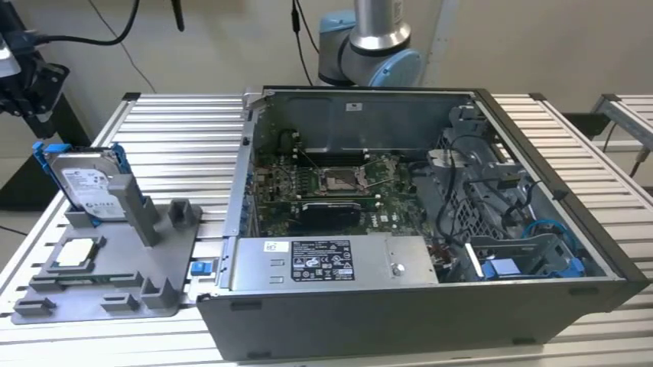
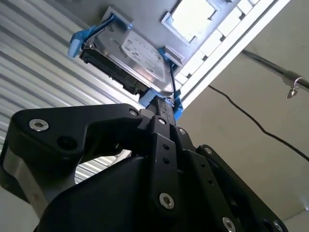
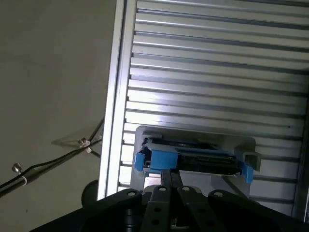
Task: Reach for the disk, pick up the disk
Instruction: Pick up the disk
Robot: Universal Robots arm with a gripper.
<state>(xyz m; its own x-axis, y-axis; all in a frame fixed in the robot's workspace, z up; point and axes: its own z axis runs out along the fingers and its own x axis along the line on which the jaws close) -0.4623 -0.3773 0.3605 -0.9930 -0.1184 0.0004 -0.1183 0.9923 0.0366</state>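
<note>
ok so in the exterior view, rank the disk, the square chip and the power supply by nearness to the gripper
From the gripper at the exterior view's left:
1. disk, upright in the grey fixture, just below.
2. square silver chip, flat on that fixture.
3. power supply, in the computer case, toward the exterior view's right.
</note>
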